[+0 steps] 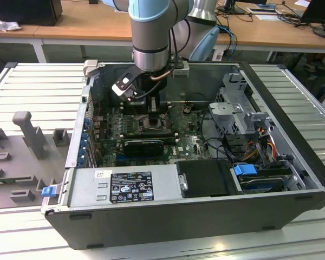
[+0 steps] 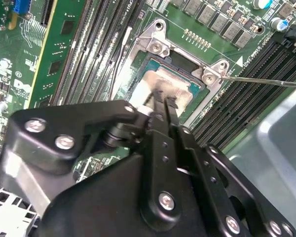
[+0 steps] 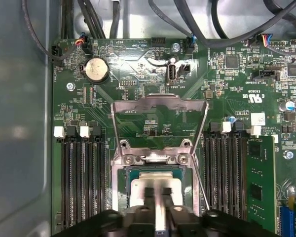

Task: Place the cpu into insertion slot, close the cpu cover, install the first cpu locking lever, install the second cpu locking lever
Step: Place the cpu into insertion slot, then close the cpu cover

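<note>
cpu (image 3: 138, 193) in insertion slot (image 3: 123, 190), hand (image 3: 159, 191) above; cpu cover (image 3: 158, 103) open alongside.

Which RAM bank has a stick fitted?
The bank away from the grey case wall: a green module stands at its outer edge; the wall-side bank is bare.

The grey and pale-blue robot arm (image 1: 150, 32) reaches down into an open black steel computer case (image 1: 206, 216) lying on a ribbed grey metal table (image 1: 38, 86). Its black gripper (image 1: 153, 115) hangs over the green motherboard (image 1: 111, 130), near a long black ribbed card (image 1: 145, 145).
</note>
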Available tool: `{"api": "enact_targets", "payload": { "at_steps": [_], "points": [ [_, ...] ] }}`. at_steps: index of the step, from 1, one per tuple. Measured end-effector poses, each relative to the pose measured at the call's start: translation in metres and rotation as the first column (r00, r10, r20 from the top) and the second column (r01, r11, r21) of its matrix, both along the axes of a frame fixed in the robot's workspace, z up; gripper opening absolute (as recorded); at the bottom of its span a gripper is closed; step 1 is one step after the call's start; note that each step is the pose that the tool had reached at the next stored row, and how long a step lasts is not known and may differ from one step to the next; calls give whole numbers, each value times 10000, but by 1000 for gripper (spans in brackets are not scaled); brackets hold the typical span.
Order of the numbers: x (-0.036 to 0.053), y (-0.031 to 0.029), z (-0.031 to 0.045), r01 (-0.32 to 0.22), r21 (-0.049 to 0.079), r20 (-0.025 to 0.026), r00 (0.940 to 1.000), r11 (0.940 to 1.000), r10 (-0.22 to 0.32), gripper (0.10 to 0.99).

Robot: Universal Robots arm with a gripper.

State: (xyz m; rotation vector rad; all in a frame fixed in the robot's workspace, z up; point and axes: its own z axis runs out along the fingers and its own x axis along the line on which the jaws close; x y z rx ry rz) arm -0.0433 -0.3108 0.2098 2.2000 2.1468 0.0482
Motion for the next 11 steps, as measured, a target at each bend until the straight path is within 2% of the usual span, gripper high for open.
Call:
{"api": "enact_targets", "payload": {
  "at_steps": [1,8,9,10,11],
  "points": [
    [0,0,5,0,2,1,10000,10000,0,102],
    [0,0,44,1,1,1,10000,10000,-1,106],
    [0,0,61,1,2,1,10000,10000,-1,106],
    [0,1,111,0,2,2,10000,10000,0,106],
    [28,0,112,0,2,-7,10000,10000,0,106]
  ]
}}
